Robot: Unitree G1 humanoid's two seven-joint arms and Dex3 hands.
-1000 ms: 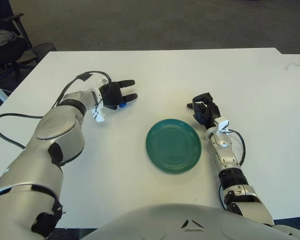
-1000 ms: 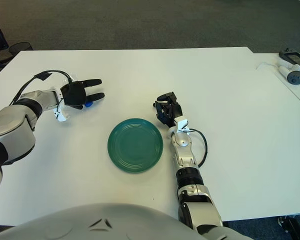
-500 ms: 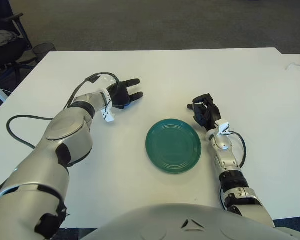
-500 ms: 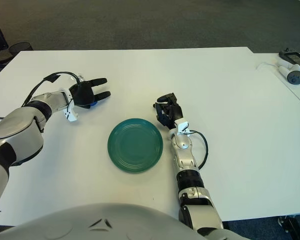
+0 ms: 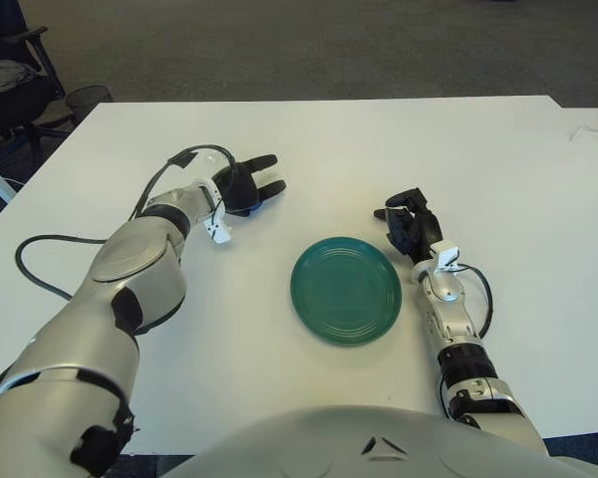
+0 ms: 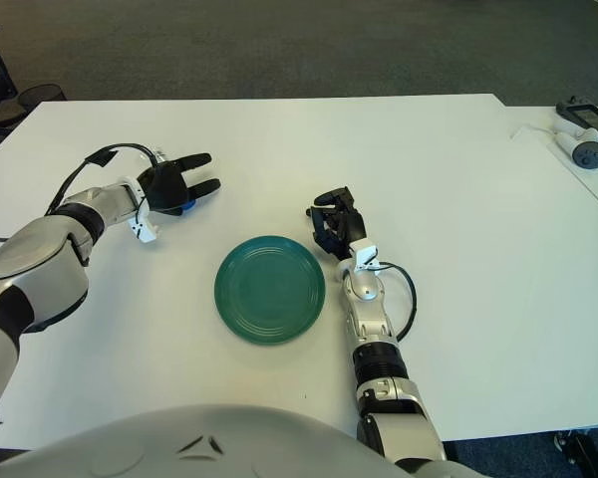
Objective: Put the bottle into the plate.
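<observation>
Holding the left hand over the bottle (image 6: 185, 206), only a blue bit showing, two fingers (image 5: 262, 160) pointing out straight, firm grasp or not unclear, well left of the empty green plate (image 5: 346, 290). Any grasping still needed, carrying and setting down remaining. Resting the right hand (image 5: 412, 221) curled, empty, beside the plate. Working on a white desk (image 5: 379, 139) over grey carpet.

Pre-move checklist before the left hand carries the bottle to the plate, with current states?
1. Left hand over the bottle: ok; only a blue bit shows beneath it.
2. Firm grasp on the bottle: cannot tell, two fingers point out straight.
3. Plate free to receive: ok, nothing lies in it.
4. Table between hand and plate unobstructed: ok.
5. Right hand off the plate: ok, beside its right rim.
</observation>
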